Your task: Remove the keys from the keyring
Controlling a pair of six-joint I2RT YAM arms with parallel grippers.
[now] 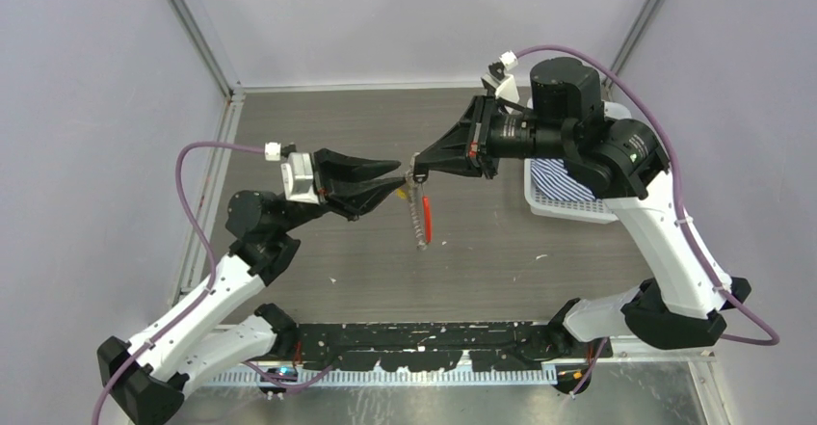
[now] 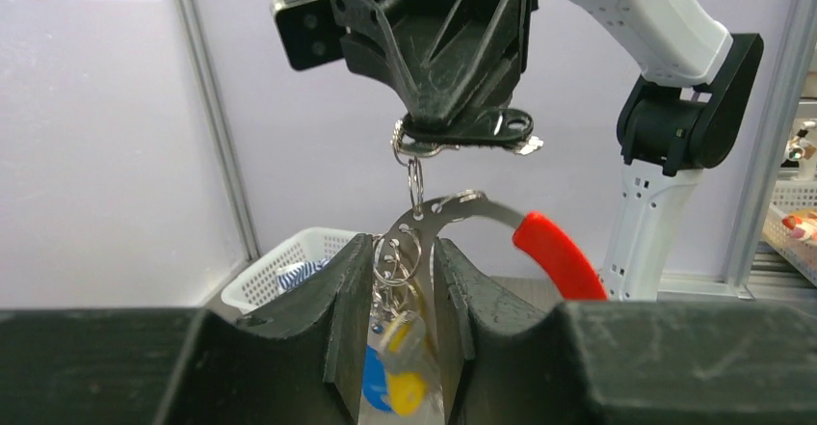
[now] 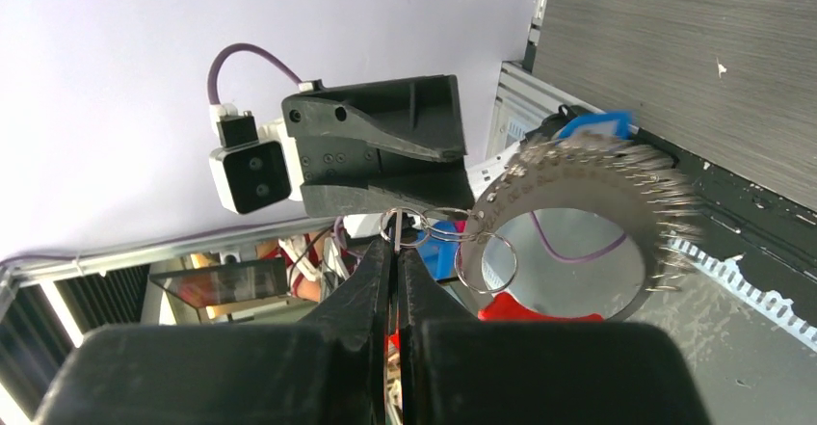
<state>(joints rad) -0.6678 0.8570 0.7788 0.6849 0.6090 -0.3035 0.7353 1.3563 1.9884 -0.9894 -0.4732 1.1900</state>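
From above, the keyring (image 1: 422, 221) is seen only as a thin silver-and-red loop hung over the middle of the table (image 1: 318, 136). The left wrist view shows it as a perforated band carrying small rings, one blue tag (image 2: 371, 382) and one yellow tag (image 2: 410, 393). Both arms are stretched inward with their tips almost meeting. The left gripper (image 1: 400, 175) is part open at the band and the right gripper (image 1: 416, 166) is clamped on one black-headed key (image 2: 477, 128), while the total number of keys cannot be counted.
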